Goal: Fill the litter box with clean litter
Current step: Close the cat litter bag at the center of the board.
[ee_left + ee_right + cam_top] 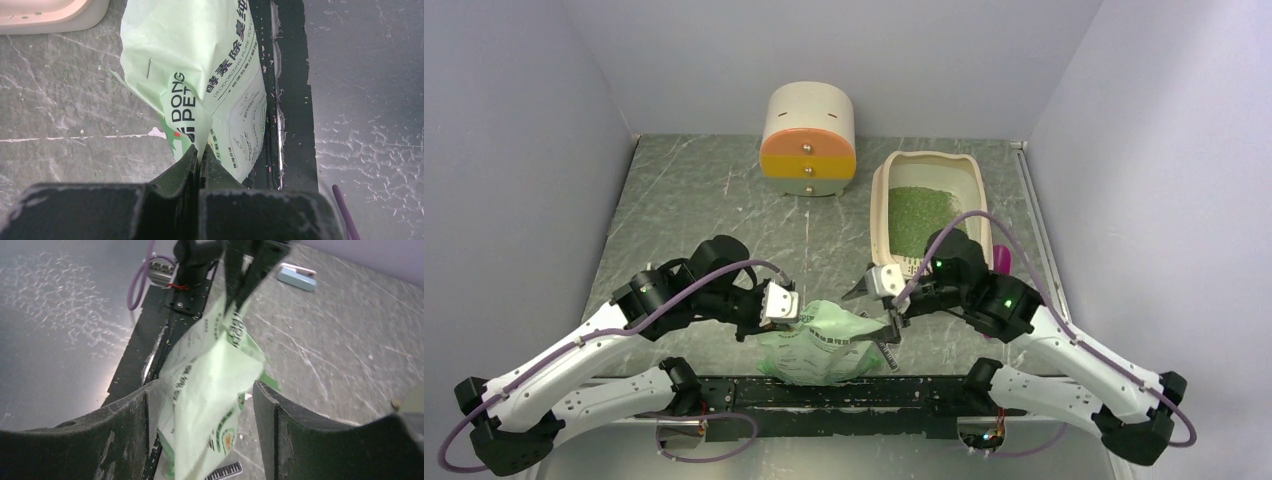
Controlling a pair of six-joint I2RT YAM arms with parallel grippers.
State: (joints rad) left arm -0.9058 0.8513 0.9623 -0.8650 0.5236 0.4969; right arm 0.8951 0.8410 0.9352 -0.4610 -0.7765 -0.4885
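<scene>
Left fingers (200, 156): tight on green printed plastic bag (200, 65).
Right fingers (202, 390): apart, bag between them.
Behind: beige plastic tray (929, 158) of green grit (919, 215), round orange-and-beige drawers (809, 140).

Grey table (694, 210) carries drawer unit (808, 140), litter box (881, 215).

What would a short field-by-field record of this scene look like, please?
litter box: back right of the table, upright
clean litter: green granules covering part of the box floor
litter bag: light green, printed, at the near edge between the arms
left gripper: shut on the bag's edge
right gripper: open, jaws either side of the bag's other end
drawer unit: round, beige and orange, back centre
scoop: magenta, mostly hidden by the right arm, beside the box
</scene>
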